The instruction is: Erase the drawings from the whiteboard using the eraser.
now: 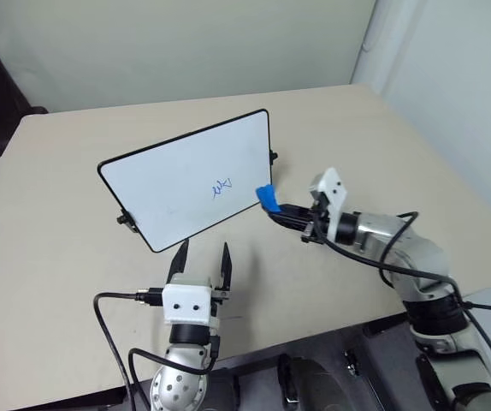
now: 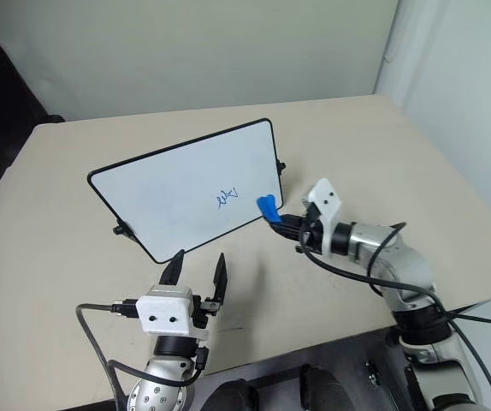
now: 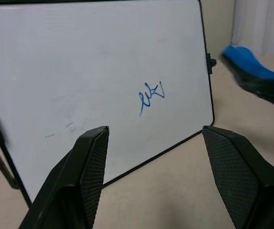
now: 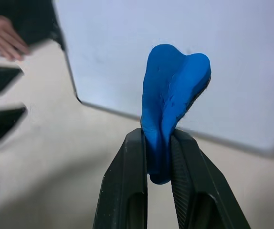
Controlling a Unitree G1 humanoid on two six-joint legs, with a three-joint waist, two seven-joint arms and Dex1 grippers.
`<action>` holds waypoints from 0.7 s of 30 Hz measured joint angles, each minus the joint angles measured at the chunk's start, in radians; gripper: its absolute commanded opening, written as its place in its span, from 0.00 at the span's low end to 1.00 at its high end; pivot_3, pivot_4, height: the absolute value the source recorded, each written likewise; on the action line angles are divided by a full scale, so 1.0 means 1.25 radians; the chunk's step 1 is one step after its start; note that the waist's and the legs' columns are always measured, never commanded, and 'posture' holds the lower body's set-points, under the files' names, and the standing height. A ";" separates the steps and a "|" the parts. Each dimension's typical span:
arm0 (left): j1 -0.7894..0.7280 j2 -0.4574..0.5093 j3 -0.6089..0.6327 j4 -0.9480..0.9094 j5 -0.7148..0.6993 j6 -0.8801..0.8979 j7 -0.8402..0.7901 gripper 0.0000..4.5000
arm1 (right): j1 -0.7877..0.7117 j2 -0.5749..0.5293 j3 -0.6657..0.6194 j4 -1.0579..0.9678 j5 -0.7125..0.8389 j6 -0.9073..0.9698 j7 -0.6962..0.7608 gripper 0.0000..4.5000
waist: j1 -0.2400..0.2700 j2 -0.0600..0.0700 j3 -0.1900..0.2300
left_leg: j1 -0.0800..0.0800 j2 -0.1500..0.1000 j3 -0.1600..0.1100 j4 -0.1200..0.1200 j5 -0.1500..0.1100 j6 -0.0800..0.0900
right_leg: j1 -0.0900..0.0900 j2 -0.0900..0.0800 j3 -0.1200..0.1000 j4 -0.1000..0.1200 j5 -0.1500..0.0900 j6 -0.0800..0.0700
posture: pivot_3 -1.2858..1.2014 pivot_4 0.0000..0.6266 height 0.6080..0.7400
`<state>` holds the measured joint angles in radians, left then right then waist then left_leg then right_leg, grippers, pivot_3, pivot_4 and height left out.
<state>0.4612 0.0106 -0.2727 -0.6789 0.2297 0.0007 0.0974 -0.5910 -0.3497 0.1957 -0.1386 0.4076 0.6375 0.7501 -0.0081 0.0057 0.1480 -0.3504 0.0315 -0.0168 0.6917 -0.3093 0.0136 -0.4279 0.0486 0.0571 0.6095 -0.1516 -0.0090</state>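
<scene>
A: Status? Where's the eraser [image 1: 266, 198]?

B: I've got it in the right gripper [image 1: 273, 208], jaws pinched tight on it. Soft blue block, squashed at the waist where the fingers bite, free end bulging out past the tips. It's up off the table [image 1: 49, 214], just beside the lower right corner of the whiteboard [image 1: 177, 171], not touching the surface as far as I can tell.

A: And the drawings [image 1: 221, 187]?

B: Small blue scribble, a few thin strokes, lower right part of the board, unerased. From the eraser it lies to the robot's left and a bit up the board face. Short hop. Right arm's clearly the nearer one and it's already pointing that way.

A: Board attitude?

B: Propped on its stand, leaning back, long axis running across me, left end nearer to me. Black frame, side knobs. So I reckon I need to push the eraser in toward the tilted face, then sweep left across the mark.

A: Left gripper [image 1: 203, 257]?

B: Jaws wide apart, holding nothing, hanging in front of the board's lower edge, well short of it.
</scene>
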 measured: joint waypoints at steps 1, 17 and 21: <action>0.002 -0.001 0.002 -0.001 -0.004 0.000 0.000 0.76 | -0.013 0.019 0.017 0.025 -0.014 -0.021 0.000 0.08 | 0.000 0.000 0.000 | 0.000 0.000 0.000 0.000 0.000 0.000 | 0.000 0.000 0.000 0.000 0.000 0.000 | 0.52 0.24 1.00; 0.048 -0.028 0.047 -0.011 -0.087 -0.043 -0.001 0.76 | -0.123 0.208 0.100 0.294 -0.172 -0.220 -0.044 0.08 | 0.004 0.000 0.000 | -0.006 0.001 -0.002 0.002 -0.004 -0.001 | -0.006 -0.001 0.000 0.000 0.005 -0.008 | 0.52 0.24 1.00; 0.049 -0.028 0.050 -0.010 -0.102 -0.056 -0.004 0.76 | -0.135 0.221 0.096 0.309 -0.182 -0.230 -0.061 0.08 | 0.004 0.000 0.000 | -0.006 0.002 -0.002 0.003 -0.005 -0.001 | -0.006 -0.001 0.000 0.000 0.005 -0.008 | 0.52 0.24 1.00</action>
<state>0.5219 -0.0250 -0.2100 -0.6917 0.1017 -0.0694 0.0929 -0.7593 -0.0729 0.3157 0.2472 0.1801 0.3497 0.6743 -0.0033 0.0057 0.1480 -0.3577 0.0338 -0.0192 0.6958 -0.3151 0.0127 -0.4354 0.0475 0.0575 0.6098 -0.1455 -0.0196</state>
